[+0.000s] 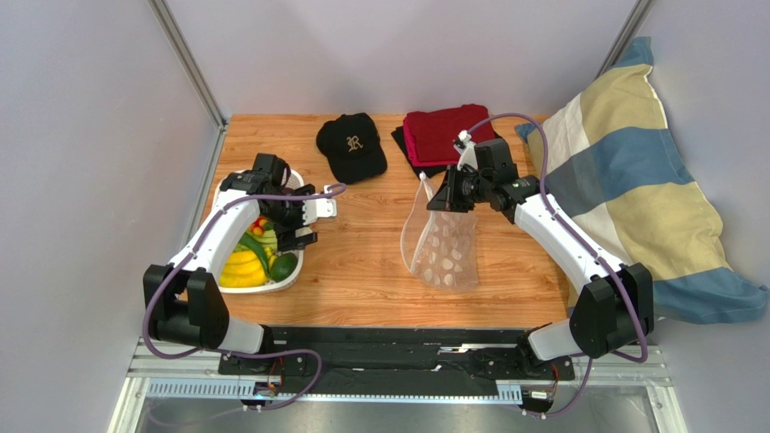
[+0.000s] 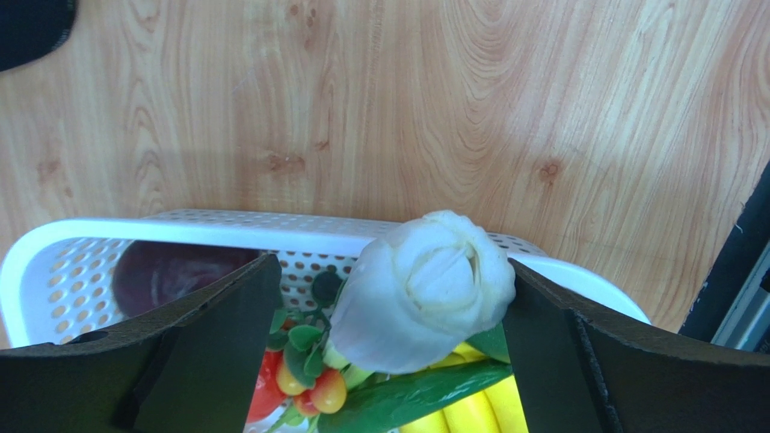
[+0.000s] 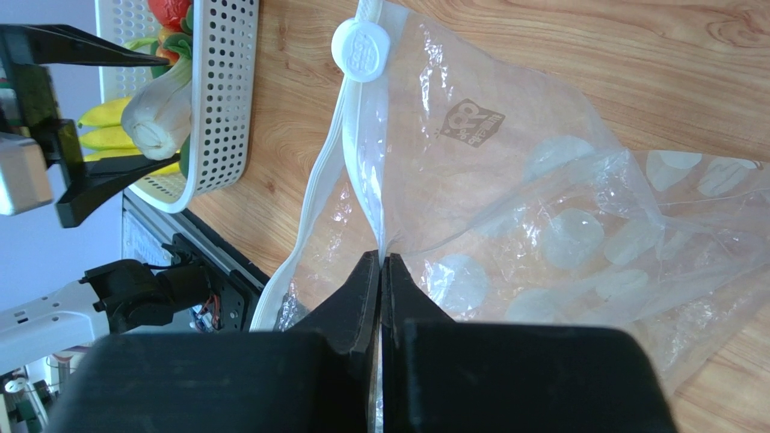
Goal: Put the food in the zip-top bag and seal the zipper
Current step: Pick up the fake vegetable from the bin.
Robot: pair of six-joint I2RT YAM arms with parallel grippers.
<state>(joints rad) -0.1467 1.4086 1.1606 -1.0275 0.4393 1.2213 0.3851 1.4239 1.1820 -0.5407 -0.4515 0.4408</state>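
Black fingers of the left gripper (image 2: 390, 271) fill the bottom of the left wrist view, spread wide over the white plastic basket (image 2: 181, 225). Between them sits the white bulb end of the long pale-green-and-white stalk (image 2: 420, 289). It lies against the right finger and apart from the left one, so the jaws are released, not clamped on it. Under the stalk the basket holds yellow bananas (image 2: 470, 410), a cluster of small red-yellow round fruit (image 2: 316, 392) and, at its far left end, a dark purple round fruit (image 2: 172, 271). All the food is in the basket, which stands on the wooden table (image 1: 361, 271) at the near left.

Right of centre, the right gripper (image 3: 380, 266) is clenched on the plastic of the zip-top bag (image 3: 560, 207) at its mouth edge. The bag hangs from the closed fingers with its lower end resting on the table. Its mouth gapes toward the left, toward the basket. The whitish zipper (image 3: 316, 207) curves away from the pinched layer, with a round white tab (image 3: 360, 50) at its far end. No food shows inside the bag.

At the far edge lie a black cap (image 1: 352, 144) and a folded red cloth (image 1: 447, 133) on a black cloth (image 1: 402, 140). A striped pillow (image 1: 633, 189) leans at the right.
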